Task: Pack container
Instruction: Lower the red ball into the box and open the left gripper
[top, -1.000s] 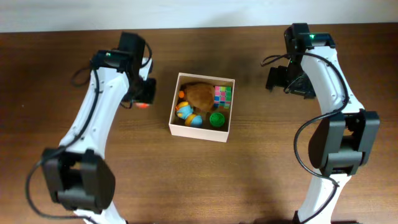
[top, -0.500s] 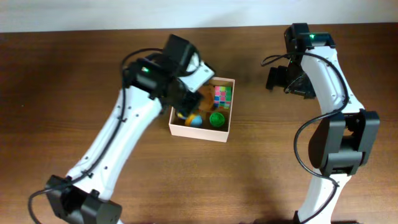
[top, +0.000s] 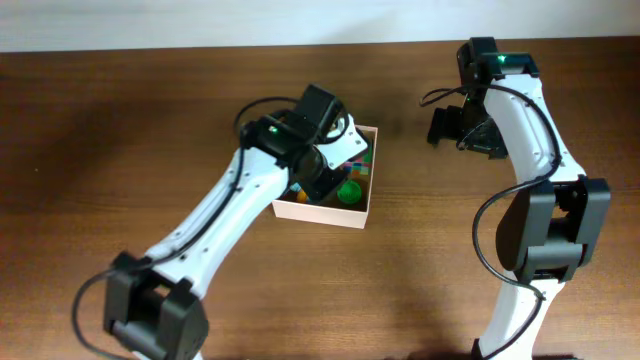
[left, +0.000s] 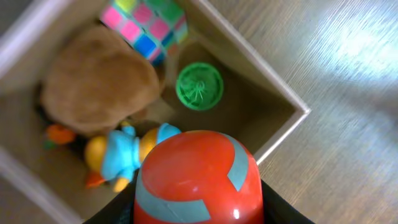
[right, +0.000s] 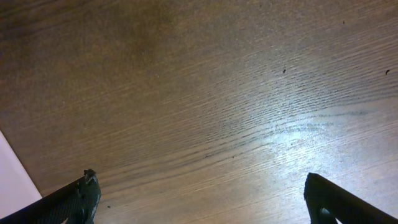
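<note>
The container (top: 320, 213) sits on the bench (top: 450, 290), near its middle and a little toward 12 o'clock. The left jaws grip a red ball (left: 198, 180) with grey-blue bands, held above the container's inside. Within lie a brown plush (left: 99, 81), a many-coloured cube (left: 146, 22) at its 3 o'clock, a green disc (left: 199, 86) and a blue-and-yellow toy (left: 121, 152). The right jaws stand wide open, holding nothing, over bare bench at the container's 2 o'clock

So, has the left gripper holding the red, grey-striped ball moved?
Yes. The left gripper, clamping the red ball, swung right across the wooden table to above the cream-walled container.
</note>
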